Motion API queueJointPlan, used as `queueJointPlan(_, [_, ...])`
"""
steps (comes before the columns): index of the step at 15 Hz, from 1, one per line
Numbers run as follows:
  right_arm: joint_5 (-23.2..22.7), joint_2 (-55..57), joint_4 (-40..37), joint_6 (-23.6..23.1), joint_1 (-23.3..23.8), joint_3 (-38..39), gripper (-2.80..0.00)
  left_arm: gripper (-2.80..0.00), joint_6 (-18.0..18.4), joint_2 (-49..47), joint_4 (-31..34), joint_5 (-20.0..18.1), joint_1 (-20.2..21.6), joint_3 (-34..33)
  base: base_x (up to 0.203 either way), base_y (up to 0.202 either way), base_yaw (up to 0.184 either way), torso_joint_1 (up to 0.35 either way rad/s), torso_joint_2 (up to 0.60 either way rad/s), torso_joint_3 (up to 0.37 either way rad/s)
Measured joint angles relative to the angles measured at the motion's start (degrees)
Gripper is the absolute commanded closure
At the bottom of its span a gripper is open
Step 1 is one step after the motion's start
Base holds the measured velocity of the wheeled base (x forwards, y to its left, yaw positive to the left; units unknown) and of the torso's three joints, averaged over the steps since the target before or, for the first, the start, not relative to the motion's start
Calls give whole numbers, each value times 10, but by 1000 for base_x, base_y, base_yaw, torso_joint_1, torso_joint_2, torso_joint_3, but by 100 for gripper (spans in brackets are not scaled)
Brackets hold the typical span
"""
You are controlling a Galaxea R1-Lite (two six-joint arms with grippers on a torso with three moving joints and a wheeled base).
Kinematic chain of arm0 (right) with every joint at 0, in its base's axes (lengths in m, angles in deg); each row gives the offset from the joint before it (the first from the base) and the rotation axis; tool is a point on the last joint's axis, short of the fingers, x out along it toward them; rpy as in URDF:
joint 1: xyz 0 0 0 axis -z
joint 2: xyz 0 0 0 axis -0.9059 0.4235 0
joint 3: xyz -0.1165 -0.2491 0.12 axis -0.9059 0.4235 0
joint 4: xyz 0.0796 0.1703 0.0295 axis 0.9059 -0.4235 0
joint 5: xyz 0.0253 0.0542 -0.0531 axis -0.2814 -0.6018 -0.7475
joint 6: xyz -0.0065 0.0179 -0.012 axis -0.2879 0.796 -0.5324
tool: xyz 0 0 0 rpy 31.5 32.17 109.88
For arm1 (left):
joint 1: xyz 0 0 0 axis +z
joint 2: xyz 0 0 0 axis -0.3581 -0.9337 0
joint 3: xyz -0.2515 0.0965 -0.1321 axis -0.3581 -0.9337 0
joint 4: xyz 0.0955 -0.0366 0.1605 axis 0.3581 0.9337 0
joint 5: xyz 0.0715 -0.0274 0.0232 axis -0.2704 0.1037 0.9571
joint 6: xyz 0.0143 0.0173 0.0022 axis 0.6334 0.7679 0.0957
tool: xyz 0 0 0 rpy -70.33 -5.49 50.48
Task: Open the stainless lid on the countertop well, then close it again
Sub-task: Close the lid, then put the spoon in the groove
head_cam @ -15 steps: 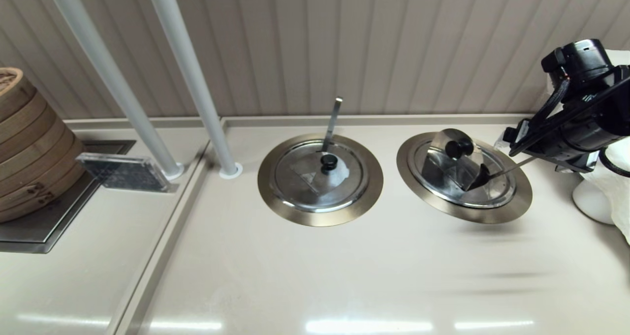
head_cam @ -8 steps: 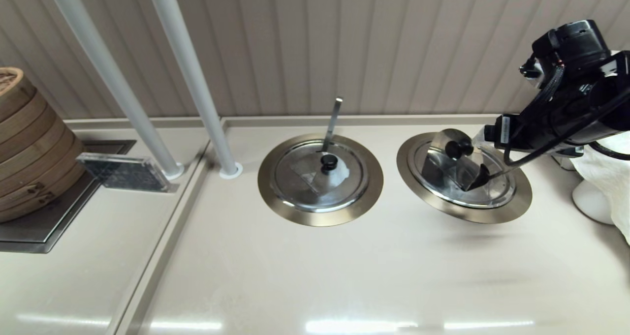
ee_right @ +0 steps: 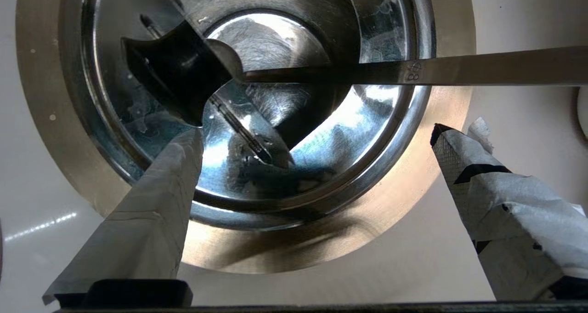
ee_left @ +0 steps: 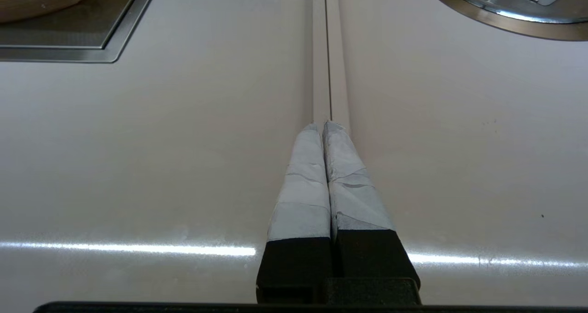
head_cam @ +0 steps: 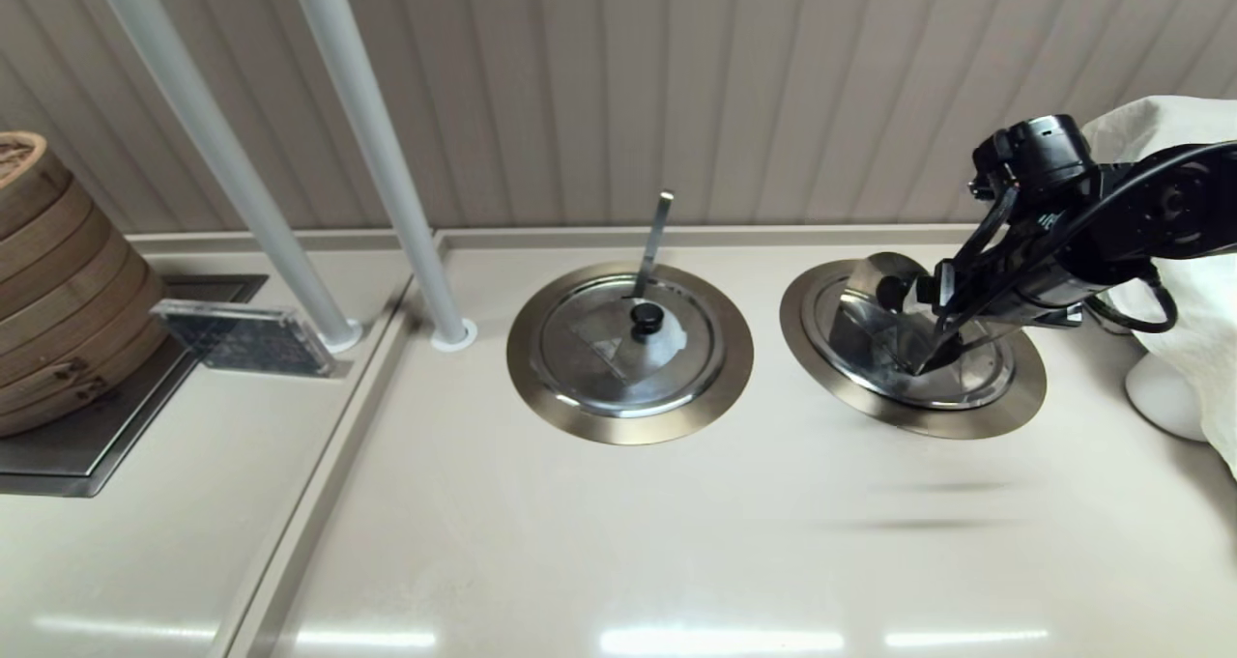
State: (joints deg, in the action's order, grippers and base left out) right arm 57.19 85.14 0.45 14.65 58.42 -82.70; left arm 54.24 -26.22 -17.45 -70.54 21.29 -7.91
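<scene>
Lid (head_cam: 875, 325) flap is propped open on the 3 o'clock well (head_cam: 1005, 402); right gripper (ee_right: 317, 143), spread wide above, could snag the ladle handle (ee_right: 413, 71) if lowered blind; left gripper (ee_left: 324, 129) parked, fingers pressed together.

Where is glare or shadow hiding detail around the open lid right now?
Head view: ceiling lights streak the counter near its front edge; the right end effector covers part of the raised lid. Right wrist view: bright reflections wash the well, and the ladle handle crosses it.
</scene>
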Motion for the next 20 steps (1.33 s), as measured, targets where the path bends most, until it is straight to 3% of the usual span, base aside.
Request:
queueJointPlan(6, [-2, -1, 0, -9, 28, -10, -280, 0, 0, 0, 0, 0, 0, 0, 0, 0, 0, 0, 0, 0])
queueJointPlan(9, [-11, -53, -17, -2, 10, 11, -280, 0, 0, 0, 0, 0, 0, 0, 0, 0, 0, 0, 0, 0])
queueJointPlan(11, [-8, -93, -33, 44, -11, 39, -280, 0, 0, 0, 0, 0, 0, 0, 0, 0, 0, 0, 0, 0])
queueJointPlan(14, [-10, -111, -35, 112, -3, 74, -280, 0, 0, 0, 0, 0, 0, 0, 0, 0, 0, 0, 0, 0])
queueJointPlan(20, [-42, -50, -18, 124, 60, 53, -280, 0, 0, 0, 0, 0, 0, 0, 0, 0, 0, 0, 0, 0])
